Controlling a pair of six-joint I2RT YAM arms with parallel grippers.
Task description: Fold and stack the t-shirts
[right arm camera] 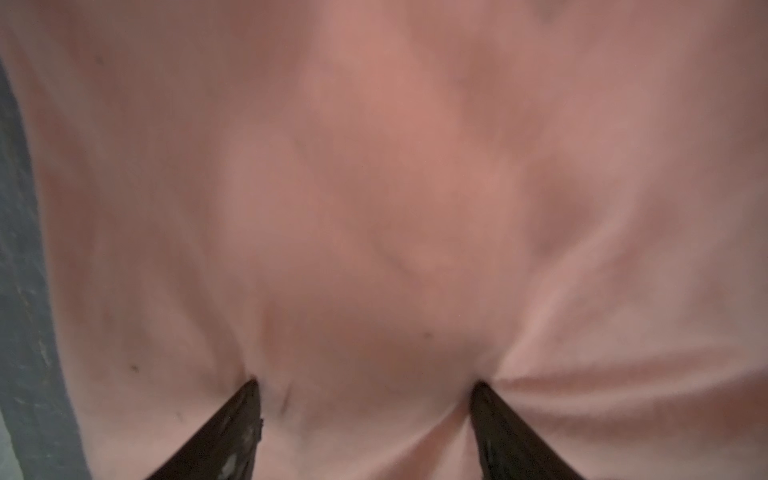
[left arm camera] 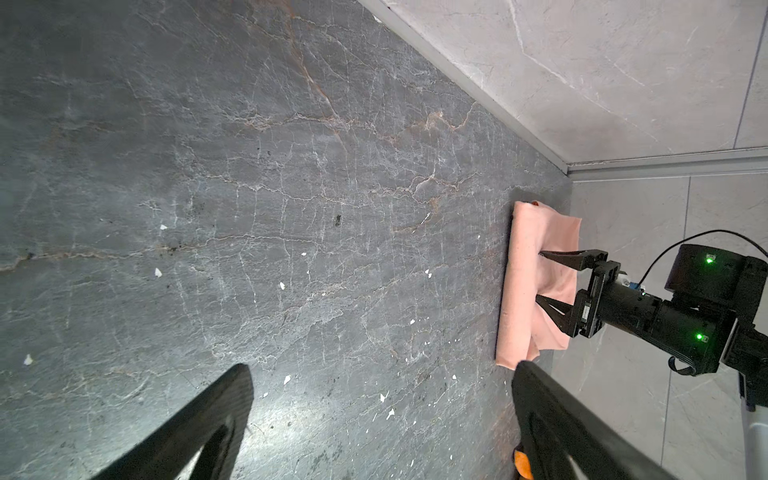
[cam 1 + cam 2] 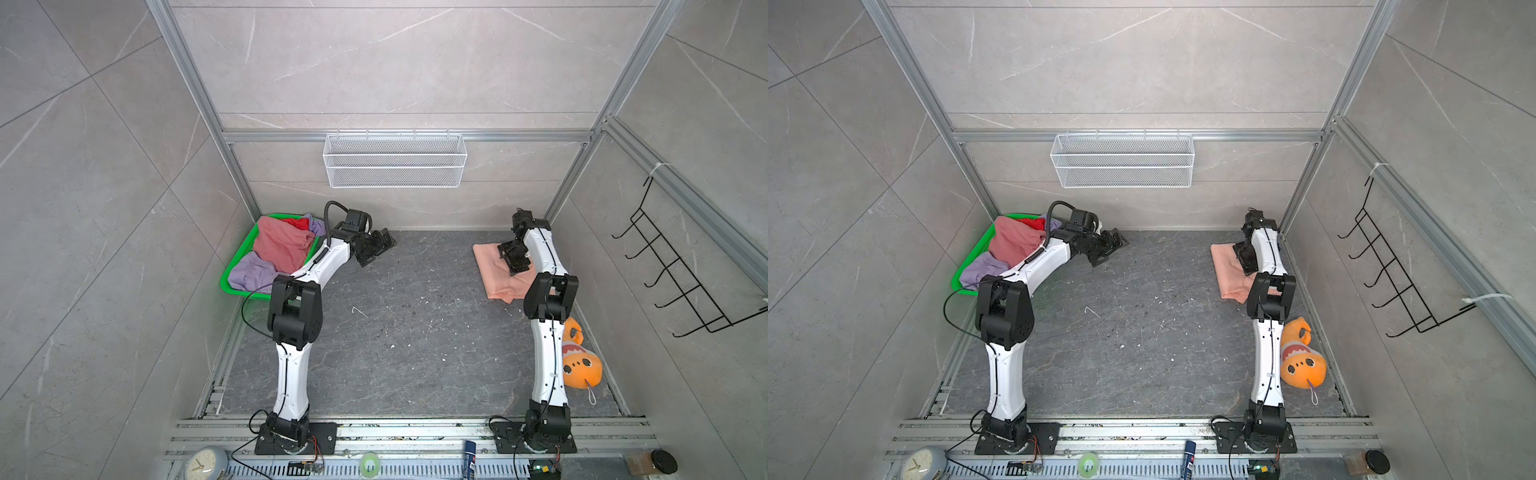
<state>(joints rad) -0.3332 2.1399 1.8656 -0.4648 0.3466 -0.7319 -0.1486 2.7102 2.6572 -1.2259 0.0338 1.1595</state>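
Observation:
A folded peach-salmon t-shirt (image 3: 492, 266) (image 3: 1227, 266) (image 2: 536, 232) lies on the dark floor at the back right. My right gripper (image 3: 514, 258) (image 2: 540, 275) (image 1: 365, 383) points down onto it, open. Both fingertips (image 1: 249, 392) press into the cloth, and a wrinkled hump of fabric sits between them. Dusty pink (image 3: 282, 245), red (image 3: 300, 224) and lavender (image 3: 253, 272) t-shirts lie crumpled in the green basket (image 3: 226, 279) at the back left. My left gripper (image 3: 379, 248) (image 3: 1115, 245) (image 2: 381, 368) hangs wide open over bare floor, just right of the basket, holding nothing.
An orange plush toy (image 3: 582, 365) lies by the right arm's base. A white wire basket (image 3: 395, 160) hangs on the back wall and a black hook rack (image 3: 673, 274) on the right wall. Aluminium frame rails border the floor.

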